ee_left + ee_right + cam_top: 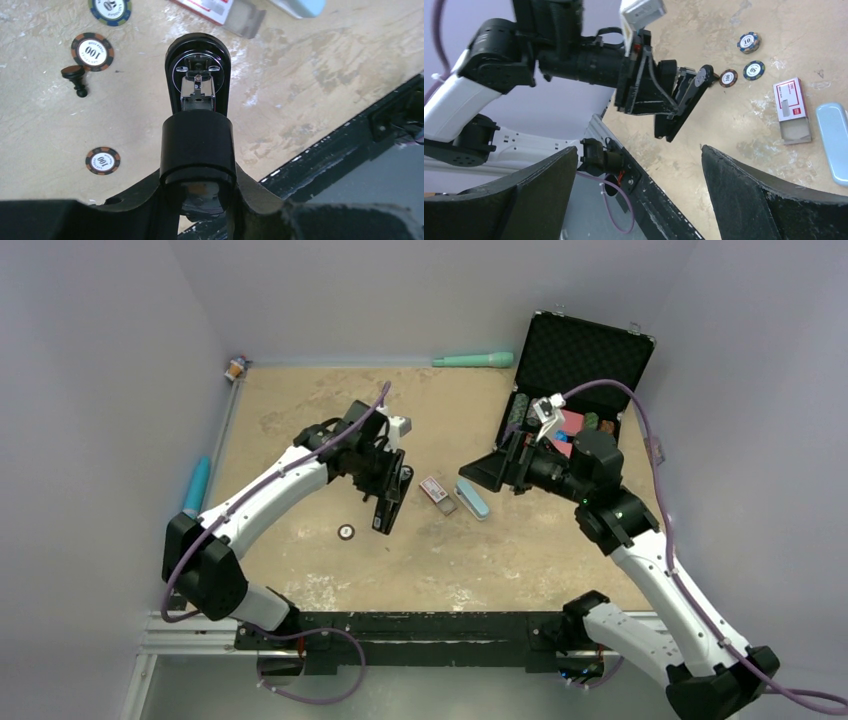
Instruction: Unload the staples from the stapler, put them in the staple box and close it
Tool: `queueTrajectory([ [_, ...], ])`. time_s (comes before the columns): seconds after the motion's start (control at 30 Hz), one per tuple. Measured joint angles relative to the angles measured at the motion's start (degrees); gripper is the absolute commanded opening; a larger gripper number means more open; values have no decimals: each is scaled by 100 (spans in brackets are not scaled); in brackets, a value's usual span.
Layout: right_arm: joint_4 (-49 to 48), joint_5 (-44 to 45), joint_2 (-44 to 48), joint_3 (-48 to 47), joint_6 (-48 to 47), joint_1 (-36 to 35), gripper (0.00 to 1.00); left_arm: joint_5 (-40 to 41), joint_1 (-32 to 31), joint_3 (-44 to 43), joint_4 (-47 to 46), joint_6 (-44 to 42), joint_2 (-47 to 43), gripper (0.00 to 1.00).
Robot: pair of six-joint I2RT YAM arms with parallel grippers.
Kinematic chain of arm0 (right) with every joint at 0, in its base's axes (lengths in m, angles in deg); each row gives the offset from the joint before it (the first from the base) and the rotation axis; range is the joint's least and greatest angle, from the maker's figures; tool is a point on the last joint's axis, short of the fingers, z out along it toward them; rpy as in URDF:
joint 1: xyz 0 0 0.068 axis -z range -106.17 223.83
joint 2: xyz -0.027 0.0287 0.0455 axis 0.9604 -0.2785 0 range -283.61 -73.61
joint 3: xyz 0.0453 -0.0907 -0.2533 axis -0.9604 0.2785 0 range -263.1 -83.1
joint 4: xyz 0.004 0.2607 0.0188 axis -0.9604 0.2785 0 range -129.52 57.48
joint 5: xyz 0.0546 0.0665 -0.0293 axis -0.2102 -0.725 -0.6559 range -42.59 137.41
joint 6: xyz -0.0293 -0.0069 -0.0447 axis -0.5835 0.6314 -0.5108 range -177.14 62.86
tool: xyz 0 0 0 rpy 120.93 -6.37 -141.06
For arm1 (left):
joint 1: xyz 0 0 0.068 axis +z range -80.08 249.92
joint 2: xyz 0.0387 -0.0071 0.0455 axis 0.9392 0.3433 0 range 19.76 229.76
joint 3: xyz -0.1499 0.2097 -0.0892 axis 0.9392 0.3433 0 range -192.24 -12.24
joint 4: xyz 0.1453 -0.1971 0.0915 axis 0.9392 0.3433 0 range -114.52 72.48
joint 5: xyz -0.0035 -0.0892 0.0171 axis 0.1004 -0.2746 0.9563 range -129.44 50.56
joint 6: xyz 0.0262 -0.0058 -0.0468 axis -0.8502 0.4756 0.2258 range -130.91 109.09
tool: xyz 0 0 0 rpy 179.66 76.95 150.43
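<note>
Table (300,420): mottled sandy-beige top, scuffed and patchy, enclosed by plain grey walls.
Stapler (198,42): slim, glossy black, with a rounded oval end. A silvery metal channel is seen inside. It is held tilted just off centre toward 9 o'clock; contact with the table cannot be told.
Staples: not told apart from the channel.
Left gripper (385,468): matte black fingers are clenched around the stapler's body.
Right gripper (639,150): coarse black fingers are spread wide, released, at 3 o'clock of the stapler.
Box (790,97): flat red-and-white card with its grey tray slid out.
Bar (834,140): light blue, rounded, smooth, laid just beside the box.
Chips (749,42): round discs with striped edges, scattered near the stapler.
</note>
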Motion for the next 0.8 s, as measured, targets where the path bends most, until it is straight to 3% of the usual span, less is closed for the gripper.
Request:
queueTrajectory([
  [0.37, -444, -243, -299, -271, -339, 0, 99, -1019, 7, -1008, 492, 289, -205, 0],
  [0.6, -1631, -723, -570, -527, -291, 11, 99, -1878, 13, -1679, 588, 568, -256, 0],
  [0.8, -2597, -1591, -1329, -986, 170, 313, 99, -2855, 35, -1766, -48, 1108, -417, 0],
])
